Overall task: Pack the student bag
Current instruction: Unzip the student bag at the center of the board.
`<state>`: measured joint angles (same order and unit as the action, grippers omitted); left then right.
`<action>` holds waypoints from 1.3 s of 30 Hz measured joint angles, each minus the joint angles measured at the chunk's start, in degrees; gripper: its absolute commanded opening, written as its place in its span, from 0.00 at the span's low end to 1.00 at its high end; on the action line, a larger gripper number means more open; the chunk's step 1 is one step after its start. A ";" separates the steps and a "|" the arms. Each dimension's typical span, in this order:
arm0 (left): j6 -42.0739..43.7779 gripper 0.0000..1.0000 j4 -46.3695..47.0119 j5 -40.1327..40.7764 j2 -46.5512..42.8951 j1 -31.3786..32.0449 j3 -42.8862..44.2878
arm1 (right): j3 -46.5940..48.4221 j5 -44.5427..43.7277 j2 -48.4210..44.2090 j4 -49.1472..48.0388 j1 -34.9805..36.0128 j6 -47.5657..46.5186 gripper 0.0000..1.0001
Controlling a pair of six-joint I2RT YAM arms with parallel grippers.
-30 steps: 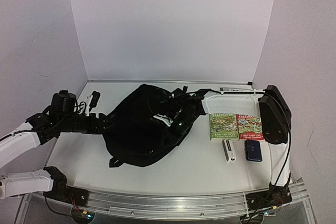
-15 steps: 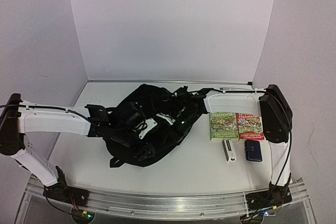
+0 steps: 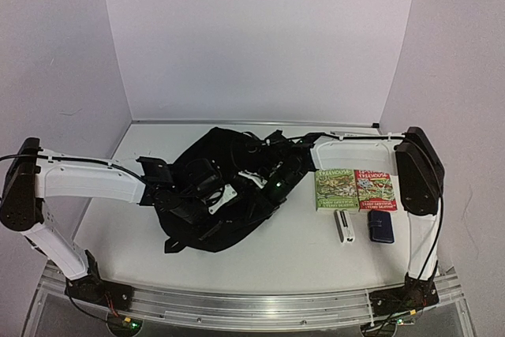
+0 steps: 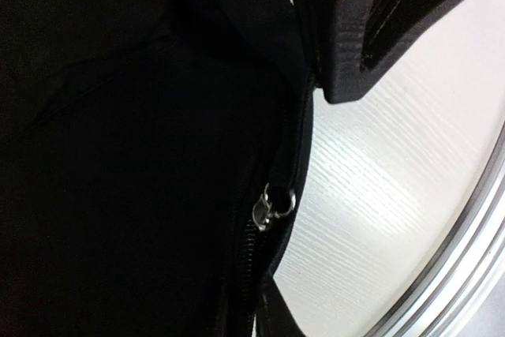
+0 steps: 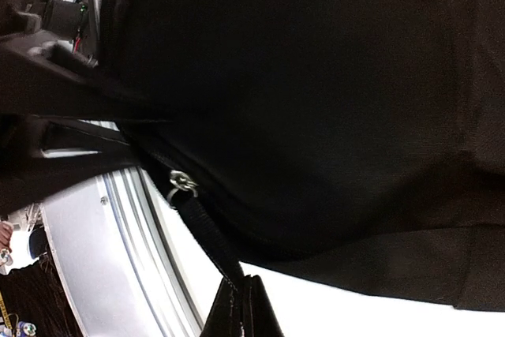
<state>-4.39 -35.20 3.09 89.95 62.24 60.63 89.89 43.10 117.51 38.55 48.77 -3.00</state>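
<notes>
The student bag is a large black backpack lying in the middle of the table. My left gripper is down on its top from the left. Its wrist view shows black fabric, a zip slider and a black strap; a dark gripper finger shows at the top. My right gripper reaches the bag from the right. In its wrist view it is shut on a black pull strap that runs up to a metal zip slider.
Two green-and-red books lie side by side to the right of the bag. In front of them are a small white object and a small dark-blue case. A metal rail runs along the near edge.
</notes>
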 measured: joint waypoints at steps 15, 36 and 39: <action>-3.04 0.00 -1.21 1.60 -4.17 0.14 -1.54 | -0.06 -4.57 0.03 0.15 -9.62 -3.68 0.00; -5.44 0.03 3.91 3.46 -3.97 0.26 -1.69 | 7.56 -14.19 6.13 2.55 -10.02 -7.02 0.00; -6.07 0.03 3.30 3.94 -3.93 0.60 -2.23 | 5.50 -14.45 3.91 3.15 -8.52 -6.81 0.00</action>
<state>-10.47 -31.90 7.03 86.02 62.84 58.40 95.39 28.64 121.42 41.70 40.25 -9.81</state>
